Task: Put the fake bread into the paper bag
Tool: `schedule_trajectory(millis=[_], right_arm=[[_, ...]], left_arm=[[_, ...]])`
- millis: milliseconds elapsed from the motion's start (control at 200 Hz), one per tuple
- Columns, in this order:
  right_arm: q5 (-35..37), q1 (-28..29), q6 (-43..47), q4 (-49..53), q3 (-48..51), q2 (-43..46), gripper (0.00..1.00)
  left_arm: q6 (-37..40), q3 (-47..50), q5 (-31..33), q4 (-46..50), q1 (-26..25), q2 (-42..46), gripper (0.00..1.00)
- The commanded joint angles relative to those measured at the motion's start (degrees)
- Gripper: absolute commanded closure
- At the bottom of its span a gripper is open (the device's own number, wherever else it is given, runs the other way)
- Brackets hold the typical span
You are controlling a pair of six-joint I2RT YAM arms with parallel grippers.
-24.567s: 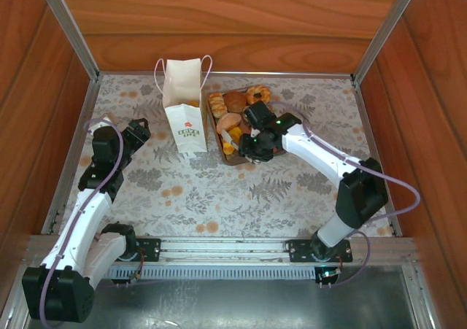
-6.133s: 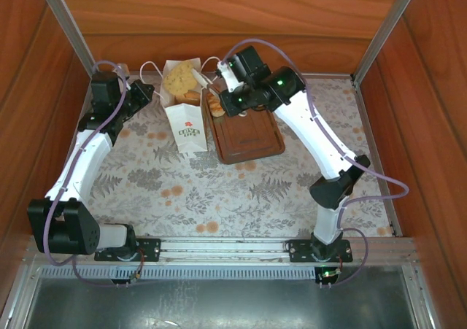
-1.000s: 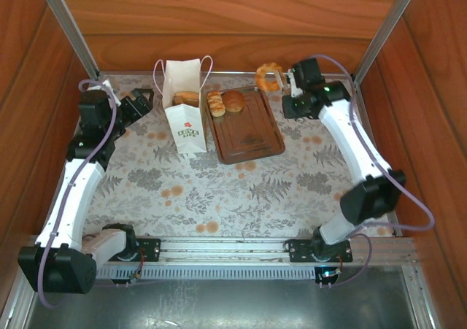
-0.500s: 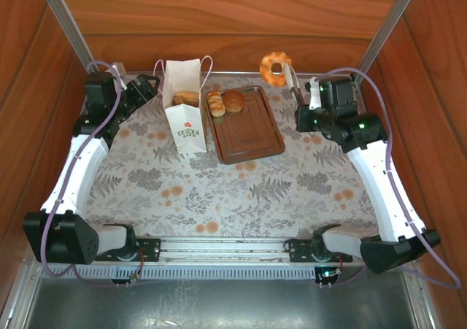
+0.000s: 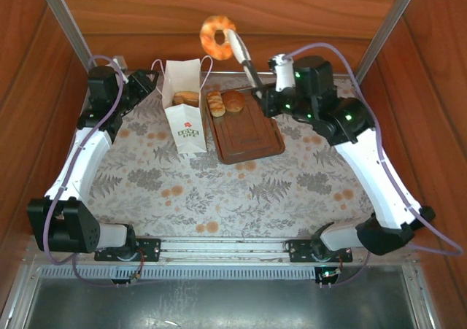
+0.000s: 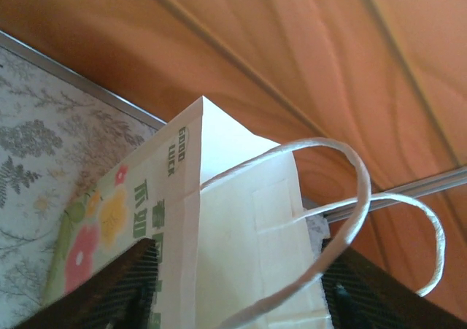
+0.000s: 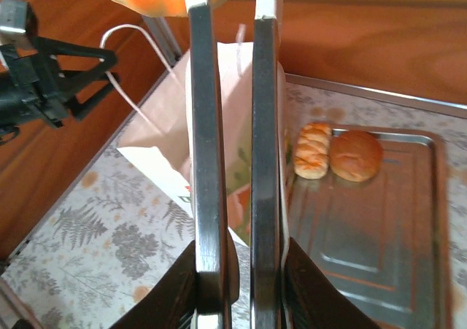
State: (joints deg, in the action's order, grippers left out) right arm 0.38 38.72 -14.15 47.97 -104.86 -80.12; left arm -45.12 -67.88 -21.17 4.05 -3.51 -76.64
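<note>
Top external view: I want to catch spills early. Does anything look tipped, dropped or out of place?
Nothing stands out. The paper bag stands upright with a roll in its mouth, two pastries sit at the far left of the tray, and the right gripper holds the ring donut aloft.

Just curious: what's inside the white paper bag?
At the mouth of the paper bag, golden-brown fake bread shows on top. Anything beneath it is hidden by that bread and the bag's walls.

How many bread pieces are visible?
4: croissant and brown roll at the tray's far end, ring donut in the right gripper, one bun in the paper bag's mouth; more may lie hidden below it.
</note>
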Motion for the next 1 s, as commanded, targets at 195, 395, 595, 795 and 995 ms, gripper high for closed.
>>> schedule_trajectory(millis=[195, 395, 595, 795, 995], right_arm=[[-0.49, 5.04, 0.23, -2.39, -9.94, -11.94, 0.78], [-0.56, 6.01, 0.82, 2.93, -16.76, -21.18, 0.78], [1.31, 6.15, 1.36, 7.76, -20.29, -26.33, 0.78], [3.11, 6.28, 2.74, 10.99, -21.31, -28.89, 0.78], [7.57, 6.52, 5.50, 16.11, -24.27, -31.37, 0.77]], left_arm=[[0.93, 0.15, 4.47, -1.85, -1.31, -0.30, 0.78], [0.91, 1.83, 9.00, -1.80, -3.00, 0.45, 0.91], [1.20, 2.99, 13.11, -1.13, -4.11, 1.28, 0.92], [1.97, 3.08, 15.25, 0.10, -4.14, 2.18, 0.93], [3.09, 2.03, 16.37, 2.18, -4.12, 2.37, 0.93]])
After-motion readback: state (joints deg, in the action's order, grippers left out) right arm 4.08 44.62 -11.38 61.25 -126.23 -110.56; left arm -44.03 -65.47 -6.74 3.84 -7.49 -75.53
